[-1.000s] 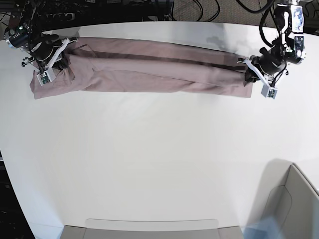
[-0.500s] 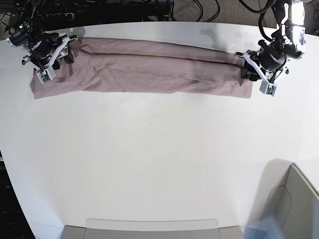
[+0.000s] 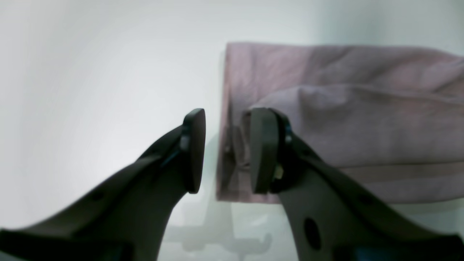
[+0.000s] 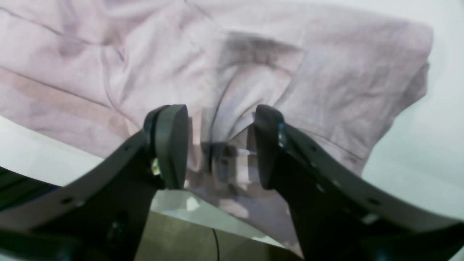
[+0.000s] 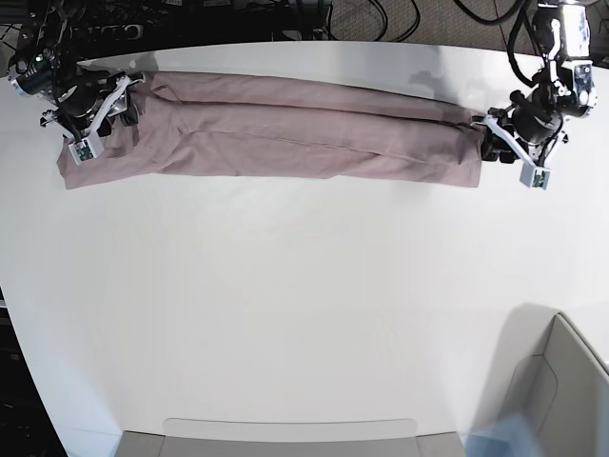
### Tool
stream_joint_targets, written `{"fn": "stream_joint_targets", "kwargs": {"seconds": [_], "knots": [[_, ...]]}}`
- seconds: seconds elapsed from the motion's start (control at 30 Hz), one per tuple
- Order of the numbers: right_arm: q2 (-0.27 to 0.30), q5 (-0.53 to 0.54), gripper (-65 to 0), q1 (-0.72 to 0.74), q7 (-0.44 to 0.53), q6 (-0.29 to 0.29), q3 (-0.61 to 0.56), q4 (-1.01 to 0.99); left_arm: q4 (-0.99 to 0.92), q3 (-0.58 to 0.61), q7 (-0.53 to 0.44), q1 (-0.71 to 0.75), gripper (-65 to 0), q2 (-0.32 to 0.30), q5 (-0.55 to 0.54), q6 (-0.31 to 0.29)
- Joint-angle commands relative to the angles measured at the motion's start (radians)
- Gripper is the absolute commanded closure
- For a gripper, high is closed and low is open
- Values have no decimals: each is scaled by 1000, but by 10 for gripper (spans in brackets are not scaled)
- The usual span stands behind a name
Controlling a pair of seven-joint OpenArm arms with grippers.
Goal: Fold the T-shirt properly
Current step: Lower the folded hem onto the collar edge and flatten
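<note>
The dusty-pink T-shirt (image 5: 285,129) lies folded into a long, narrow band across the far side of the table. My left gripper (image 5: 487,141) hovers at the band's right end. In the left wrist view its jaws (image 3: 228,152) stand open above the T-shirt's (image 3: 362,108) end edge, one finger (image 3: 262,150) over cloth, the other over bare table. My right gripper (image 5: 112,112) is over the band's left end. In the right wrist view it (image 4: 219,148) is open just above the wrinkled T-shirt (image 4: 253,54), with nothing gripped.
The white table (image 5: 304,305) stretches toward the camera. A grey bin (image 5: 561,381) stands at the near right corner and a grey tray rim (image 5: 285,433) at the near edge. Cables (image 5: 381,19) lie behind the table's far edge, close to the T-shirt.
Both grippers have opened and let go of the T-shirt, which has settled flat. The left gripper has drawn back to the right, off the band's end.
</note>
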Motion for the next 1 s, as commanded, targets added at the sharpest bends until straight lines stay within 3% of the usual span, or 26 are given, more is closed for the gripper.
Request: {"fn": "stream_joint_targets", "kwargs": {"seconds": [0.0,0.13,0.3,0.8,0.97], "knots": [[13,14,-297,6,16,1,6,9,17,-8,-13,-1,-220,-16,-10,-2],[13,14,-297,6,18,1,6,0,17,-2,-12,-7,-222,-16,-11,-3],[13,11,-297,8,19,1,6,0,14,-2,47,-14,-222,-15,-11,-95],[18,11,-297,9,19,1,6,-3,-299,178,2,-99,-222,-16,-2,-98],[18,12,-297,18,21,1,6,-17,-401,314,-61,-96,-218,-32,-2,-98]]}}
